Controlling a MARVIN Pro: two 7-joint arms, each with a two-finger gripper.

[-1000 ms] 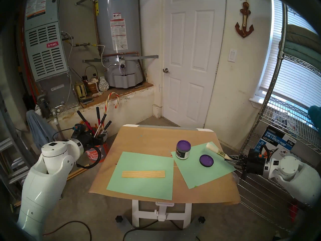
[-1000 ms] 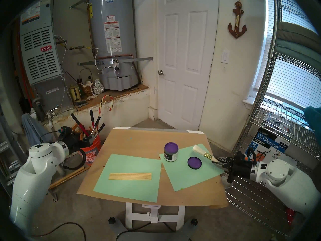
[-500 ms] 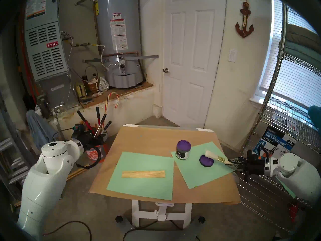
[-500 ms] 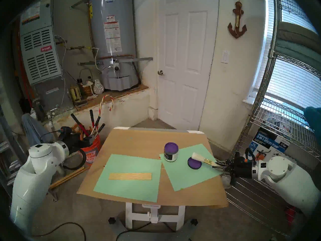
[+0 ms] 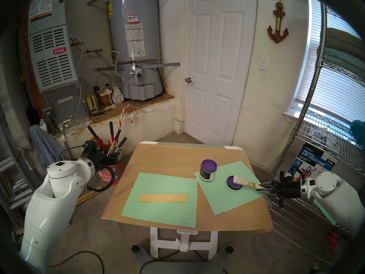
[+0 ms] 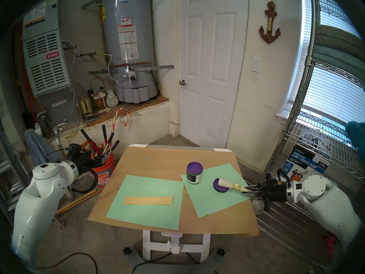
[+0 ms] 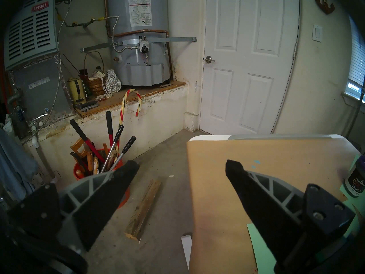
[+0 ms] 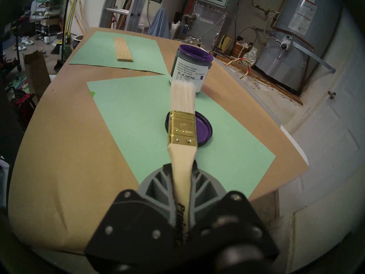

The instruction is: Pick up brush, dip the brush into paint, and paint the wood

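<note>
Your right gripper [image 8: 182,174] was clamped on the pale wooden handle of the small flat paintbrush [image 8: 182,129], its white bristles clean and poised above the upturned black lid [image 5: 234,182] coated in purple, with the open jar of purple paint [image 5: 208,170] just beyond. To dip well, you probably needed to lift the tip over the jar's rim, then tilt it steeply down so only the bristles went in. The pale yellow striped wood strip [image 5: 163,198] lay unpainted on the left mint-green sheet [image 5: 162,212] on the surface [image 5: 167,159]. Your left gripper [image 7: 180,169] hung spread and empty off to the side.
</note>
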